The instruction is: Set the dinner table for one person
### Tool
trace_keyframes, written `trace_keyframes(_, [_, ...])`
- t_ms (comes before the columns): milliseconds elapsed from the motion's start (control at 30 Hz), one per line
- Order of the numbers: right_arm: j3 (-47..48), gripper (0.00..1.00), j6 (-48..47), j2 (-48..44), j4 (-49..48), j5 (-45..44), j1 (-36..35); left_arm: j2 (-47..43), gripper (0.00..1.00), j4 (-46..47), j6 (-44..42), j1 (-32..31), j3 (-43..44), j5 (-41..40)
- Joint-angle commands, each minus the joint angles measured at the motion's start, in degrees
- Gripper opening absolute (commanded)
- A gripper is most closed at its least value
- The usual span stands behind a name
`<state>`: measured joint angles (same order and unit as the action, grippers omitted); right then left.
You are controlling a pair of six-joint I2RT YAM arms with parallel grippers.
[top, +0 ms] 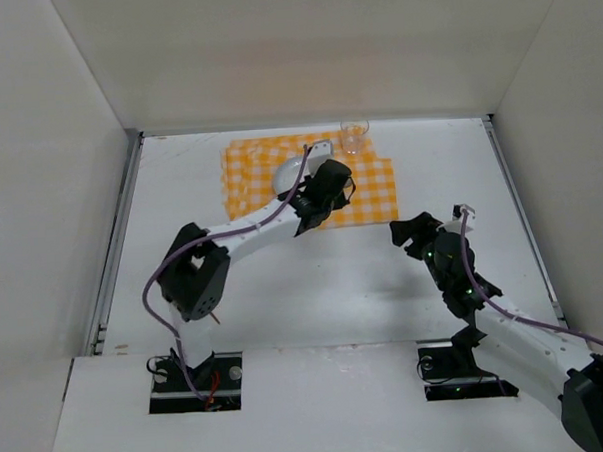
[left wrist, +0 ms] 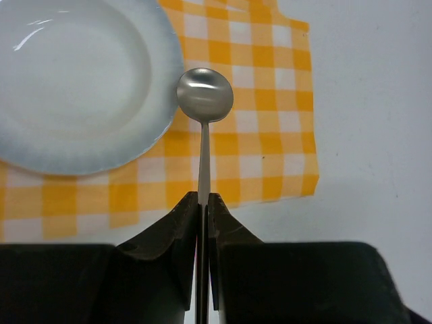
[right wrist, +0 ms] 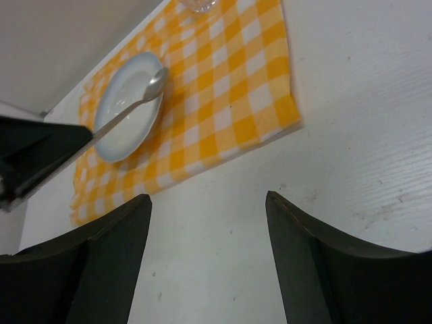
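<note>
The white dinner table (top: 284,287) carries an orange-and-white checked cloth (top: 370,198) at the back. A white plate with a pale blue rim (left wrist: 74,88) lies on the cloth, and it also shows in the top view (top: 291,168). My left gripper (left wrist: 202,199) is shut on the handle of a metal spoon (left wrist: 204,94). The spoon's bowl sits just beside the plate's right rim, over the cloth. In the top view the left gripper (top: 311,218) is over the cloth. My right gripper (right wrist: 208,196) is open and empty over bare table, right of the cloth's near corner.
A clear glass (top: 354,137) stands at the far edge of the cloth, right of the plate. Metal rails (top: 122,234) run along the table's sides, with white walls behind them. The right arm (top: 454,269) reaches in from the near right.
</note>
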<state>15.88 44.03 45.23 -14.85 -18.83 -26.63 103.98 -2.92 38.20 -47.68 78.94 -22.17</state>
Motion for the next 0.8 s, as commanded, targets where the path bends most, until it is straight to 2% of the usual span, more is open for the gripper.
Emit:
trace_keyframes(0, [-0.76, 0.74, 1.23, -0.76, -2.11, -0.15, 0.31, 4.72, 0.00, 2.30, -2.86, 0.62, 9.02, 5.03])
trace_keyframes(200, [-1.11, 0.74, 1.06, -2.08, -2.46, -0.24, 0.31, 10.27, 0.00, 4.84, -1.90, -0.26, 14.66, 6.00])
trace_keyframes(600, [-1.20, 0.74, 0.71, -2.69, -2.38, -0.60, 0.31, 16.86, 0.00, 8.90, -5.58, -1.05, 21.78, 0.55])
trace_keyframes(767, [-1.12, 0.74, 0.71, -2.52, -2.20, -0.68, 0.49, 17.30, 0.03, 5.65, -5.50, -2.28, 16.79, 0.11])
